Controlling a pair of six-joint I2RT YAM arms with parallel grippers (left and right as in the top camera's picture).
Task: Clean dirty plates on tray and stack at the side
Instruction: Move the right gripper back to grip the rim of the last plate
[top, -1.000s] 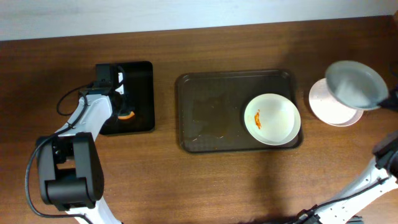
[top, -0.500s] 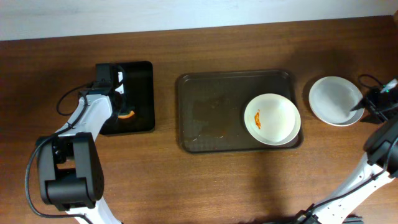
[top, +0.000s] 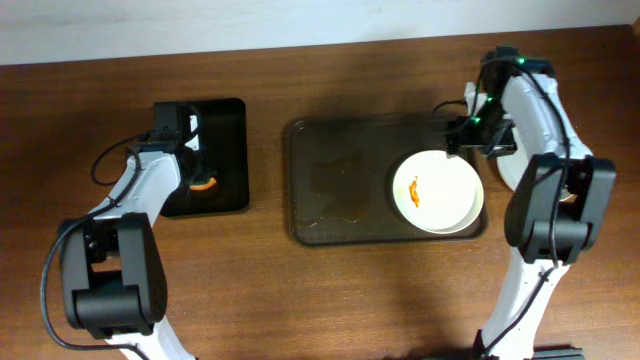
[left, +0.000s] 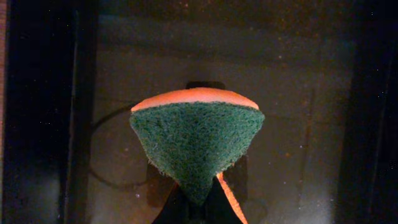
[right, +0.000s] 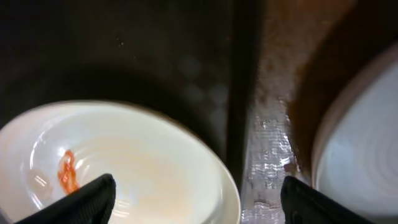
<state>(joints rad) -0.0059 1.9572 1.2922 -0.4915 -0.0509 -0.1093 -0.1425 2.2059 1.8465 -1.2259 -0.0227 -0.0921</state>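
One white plate (top: 440, 195) with an orange-red smear (top: 414, 190) lies at the right end of the dark brown tray (top: 340, 180). My right gripper (top: 466, 138) hangs open over that plate's far right rim (right: 217, 180), holding nothing; its black fingertips (right: 93, 199) straddle the rim. A clean white plate (right: 367, 143) sits on the table just right of the tray, mostly hidden under the right arm in the overhead view. My left gripper (left: 199, 210) is shut on a green sponge (left: 196, 140) with an orange back, over the small black tray (top: 225, 150).
The small black tray stands left of the brown tray, with the left arm (top: 150, 180) along its left side. The right arm (top: 550, 190) rises from the front right and crosses the side plate. The brown tray's left half is bare.
The right gripper set the clean plate down on the side plate, opened, and swung left to the tray's right end. The left arm and sponge have not moved.
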